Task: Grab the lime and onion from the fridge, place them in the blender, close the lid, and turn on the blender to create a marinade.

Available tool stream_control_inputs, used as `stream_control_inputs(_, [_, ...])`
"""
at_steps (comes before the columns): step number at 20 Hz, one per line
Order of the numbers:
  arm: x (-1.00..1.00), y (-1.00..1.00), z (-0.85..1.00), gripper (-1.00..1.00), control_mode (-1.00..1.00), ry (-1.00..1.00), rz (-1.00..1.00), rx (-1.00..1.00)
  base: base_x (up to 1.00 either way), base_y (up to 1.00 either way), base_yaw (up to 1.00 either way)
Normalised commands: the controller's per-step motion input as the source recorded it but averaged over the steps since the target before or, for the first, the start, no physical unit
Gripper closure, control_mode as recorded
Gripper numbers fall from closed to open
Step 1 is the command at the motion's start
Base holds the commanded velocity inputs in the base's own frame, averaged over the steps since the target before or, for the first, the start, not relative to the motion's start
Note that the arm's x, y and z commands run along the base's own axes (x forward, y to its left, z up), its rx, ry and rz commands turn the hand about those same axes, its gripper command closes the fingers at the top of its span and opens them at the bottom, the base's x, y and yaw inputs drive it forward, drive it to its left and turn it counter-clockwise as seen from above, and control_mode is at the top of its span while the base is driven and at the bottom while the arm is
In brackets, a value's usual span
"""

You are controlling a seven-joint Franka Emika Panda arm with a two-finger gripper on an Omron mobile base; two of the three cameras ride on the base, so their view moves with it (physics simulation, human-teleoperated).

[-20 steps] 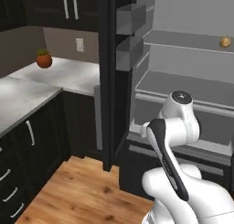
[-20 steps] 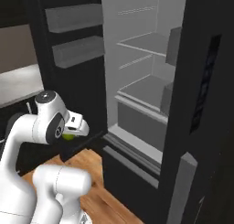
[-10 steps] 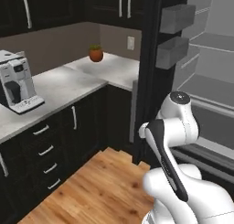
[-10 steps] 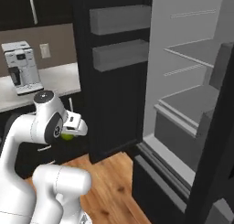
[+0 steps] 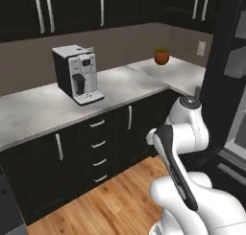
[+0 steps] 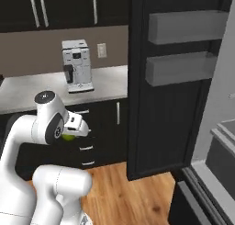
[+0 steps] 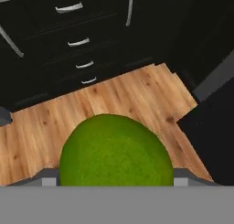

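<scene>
Lime [image 7: 116,150] sits right in the hand [image 6: 69,136], jaws closed around it at about the fruit's width; in the hand view the green ball takes up the lower middle, pressed up close to the camera. In the right base view a sliver of green peeks out under the white wrist, tucked in against the arm. Hand is carried low, above wood floor [image 7: 137,95], pointing down toward it. Ahead of the hand, past the floor, black lower cabinets with a drawer stack [image 7: 75,49] and silver handles. Above those, a light grey counter [image 5: 43,109] carrying a white and black coffee machine [image 5: 77,75], and further along the counter toward the corner a small potted plant [image 5: 162,56] in an orange-brown pot. Fridge [image 6: 160,104] stands off to the hand's side, black door swung open, two grey door bins [image 6: 183,47] on its inner face, lower compartment edge visible at the far side.
</scene>
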Motion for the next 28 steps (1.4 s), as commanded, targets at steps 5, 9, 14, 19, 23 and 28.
stream_control_inputs(5, [0.00, 0.00, 0.00, 1.00, 1.00, 0.00, 0.00, 0.00, -0.26, 0.00, 0.78])
stream_control_inputs(9, [0.00, 0.00, 0.00, 1.00, 1.00, 0.00, 0.00, 0.00, -0.08, 0.00, 0.85])
stream_control_inputs(14, [0.00, 0.00, 0.00, 1.00, 1.00, 0.00, 0.00, 0.00, 0.00, 0.00, 0.91])
stream_control_inputs(19, [0.00, 0.00, 0.00, 1.00, 1.00, 0.00, 0.00, 0.00, 0.00, 0.00, 0.93])
stream_control_inputs(23, [0.00, 0.00, 0.00, 1.00, 1.00, 0.00, 0.00, 0.00, 0.00, 0.00, 0.93])
stream_control_inputs(28, [0.00, 0.00, 0.00, 1.00, 1.00, 0.00, 0.00, 0.00, 0.00, 0.00, 0.92])
